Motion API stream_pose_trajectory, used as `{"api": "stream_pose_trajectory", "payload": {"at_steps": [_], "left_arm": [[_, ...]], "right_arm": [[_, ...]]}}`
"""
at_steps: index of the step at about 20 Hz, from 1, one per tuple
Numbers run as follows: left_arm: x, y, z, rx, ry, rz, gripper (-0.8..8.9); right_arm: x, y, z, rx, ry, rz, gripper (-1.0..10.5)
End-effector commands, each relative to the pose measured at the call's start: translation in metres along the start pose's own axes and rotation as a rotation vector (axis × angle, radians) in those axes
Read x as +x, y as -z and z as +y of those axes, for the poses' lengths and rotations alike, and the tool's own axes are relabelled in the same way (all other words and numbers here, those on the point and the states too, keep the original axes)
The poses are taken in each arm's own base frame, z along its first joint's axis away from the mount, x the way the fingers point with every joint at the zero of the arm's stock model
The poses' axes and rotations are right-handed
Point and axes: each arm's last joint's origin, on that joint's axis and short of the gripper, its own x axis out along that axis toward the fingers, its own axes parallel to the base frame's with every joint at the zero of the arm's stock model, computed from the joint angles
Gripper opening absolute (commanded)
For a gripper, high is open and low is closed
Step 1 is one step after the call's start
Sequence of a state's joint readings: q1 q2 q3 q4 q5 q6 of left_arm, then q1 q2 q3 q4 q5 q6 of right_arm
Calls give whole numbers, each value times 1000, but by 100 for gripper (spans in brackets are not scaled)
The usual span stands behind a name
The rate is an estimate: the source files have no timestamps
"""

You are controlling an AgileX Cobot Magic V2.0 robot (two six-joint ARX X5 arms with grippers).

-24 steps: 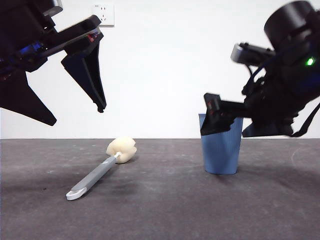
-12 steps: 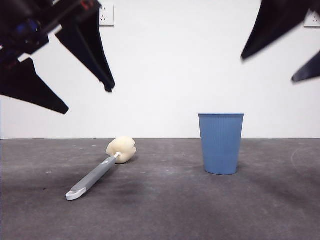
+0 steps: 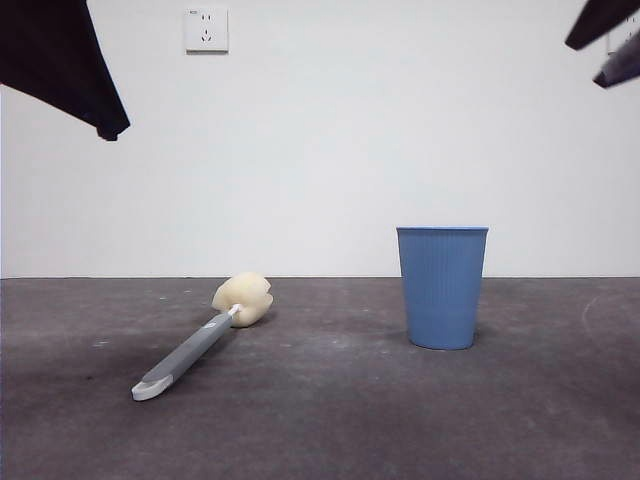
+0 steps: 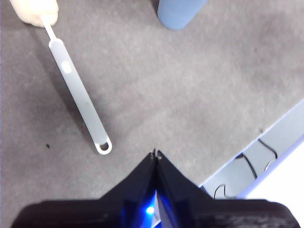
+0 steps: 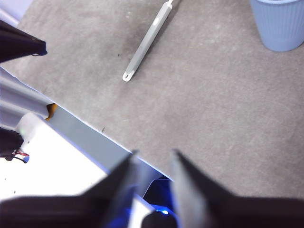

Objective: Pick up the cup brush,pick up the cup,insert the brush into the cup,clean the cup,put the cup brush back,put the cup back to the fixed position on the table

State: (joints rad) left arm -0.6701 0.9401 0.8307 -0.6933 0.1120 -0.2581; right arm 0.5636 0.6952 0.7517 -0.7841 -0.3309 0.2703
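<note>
1. Behind everything stands a plain white wall with a socket [image 3: 206, 29] high up; below it the dark grey counter [image 3: 330, 420] carries both task things, well apart.
2. Left gripper [image 4: 155, 154] hangs high with its jaws pressed together, holding nothing. In the front view only a black tip shows, at about 10 o'clock.
3. Right gripper [image 5: 153, 154] is also high, jaws slightly spread and empty, near the counter's edge, at 2 o'clock in the front view.
4. Upright, the cup [image 3: 442, 287] sits at about 4 o'clock of centre. It looks light and tapered, so a jaw nudging its rim could tip or skate it away.
5. Flat on the counter, the cup brush [image 3: 196, 345] lies at about 8 o'clock, sponge head toward the wall, looped tip nearer the camera. Its handle is thin and low; closed jaws would need opening first, and a shallow descent could press it flat or roll it aside.
</note>
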Motion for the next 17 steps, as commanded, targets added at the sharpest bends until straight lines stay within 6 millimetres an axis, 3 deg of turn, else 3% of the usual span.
{"api": "stream_pose_trajectory", "payload": {"at_steps": [1,12,17], "left_arm": [[0,2,0,26,-6,17,-3],[0,1,0,37,-7,11,-3],[-24,-28,15,310,-150,-372,-3]], "right_arm": [[-1,-1,1,4,-5,-7,1],[-1,-1,1,4,-5,-7,1],[-1,-1,1,5,-5,-6,1]]}}
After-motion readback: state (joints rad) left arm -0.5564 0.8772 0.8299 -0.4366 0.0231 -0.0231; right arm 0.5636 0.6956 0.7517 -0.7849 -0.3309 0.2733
